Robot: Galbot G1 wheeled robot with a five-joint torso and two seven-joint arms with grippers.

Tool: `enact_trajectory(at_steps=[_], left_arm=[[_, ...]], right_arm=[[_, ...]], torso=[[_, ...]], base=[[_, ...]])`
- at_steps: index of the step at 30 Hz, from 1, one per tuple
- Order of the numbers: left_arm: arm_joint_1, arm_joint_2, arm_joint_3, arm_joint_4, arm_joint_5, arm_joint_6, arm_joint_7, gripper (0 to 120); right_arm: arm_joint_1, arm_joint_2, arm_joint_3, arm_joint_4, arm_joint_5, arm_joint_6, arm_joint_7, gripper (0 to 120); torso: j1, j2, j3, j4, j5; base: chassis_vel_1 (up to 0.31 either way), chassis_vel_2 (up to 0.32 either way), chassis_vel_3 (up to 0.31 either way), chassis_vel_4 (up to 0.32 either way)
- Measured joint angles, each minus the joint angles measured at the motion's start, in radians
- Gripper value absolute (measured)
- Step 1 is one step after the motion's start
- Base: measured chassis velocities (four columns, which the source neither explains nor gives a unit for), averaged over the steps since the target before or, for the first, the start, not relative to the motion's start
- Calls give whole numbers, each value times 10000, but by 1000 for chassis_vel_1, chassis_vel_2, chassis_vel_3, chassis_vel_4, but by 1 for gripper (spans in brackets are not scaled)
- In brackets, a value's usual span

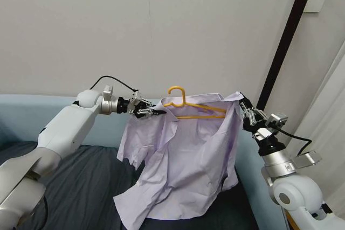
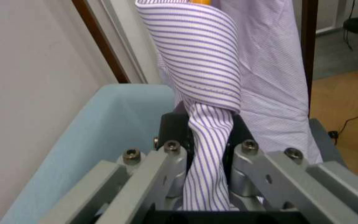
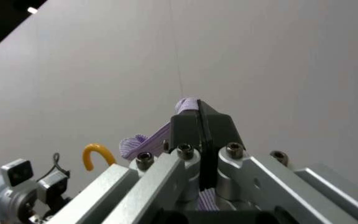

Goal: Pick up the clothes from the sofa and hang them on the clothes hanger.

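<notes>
While left gripper (image 1: 153,112) & right gripper (image 1: 244,110) both clamp tight on shirt (image 1: 183,160) shoulders, uneven pull prob. tips hanger (image 1: 182,102) out of collar.

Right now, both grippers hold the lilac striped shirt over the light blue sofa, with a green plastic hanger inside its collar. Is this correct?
Not quite: the head view shows the plastic hanger is yellow, not green. The left gripper and right gripper do hold the lilac striped shirt over the light blue sofa.
</notes>
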Motion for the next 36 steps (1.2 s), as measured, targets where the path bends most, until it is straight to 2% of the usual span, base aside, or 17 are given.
enact_trajectory(at_steps=[6,13,19,25,29,36], left_arm=[[458,-33,-6,-366,234,0,-173,7],[1099,-360,-114,-789,-145,132,-1109,7],[1216,-488,9,-970,-879,374,-1235,7],[1107,-434,208,-1286,-1253,593,-989,7],[978,-396,308,-1311,-1352,620,-970,7],[829,-335,401,-1329,-1506,644,-1008,7]], right_arm=[[18,131,-614,-45,-59,357,-390,0],[-269,521,-1245,-330,-862,619,-696,0],[-614,701,-1484,-873,-2410,657,-444,0],[-810,901,-1486,-1789,-5179,1041,-395,0],[-929,978,-1509,-1996,-5779,1172,-450,0],[-1130,1074,-1648,-2137,-6005,1224,-677,0]], torso=[[0,0,1,2,-1],[0,0,0,-1,0],[0,0,0,-2,2],[0,0,0,0,1],[0,0,0,-1,2],[0,-1,1,1,1]], base=[[0,0,0,0],[0,0,0,0],[0,0,0,0],[0,0,0,0],[0,0,0,0],[0,0,0,0]])
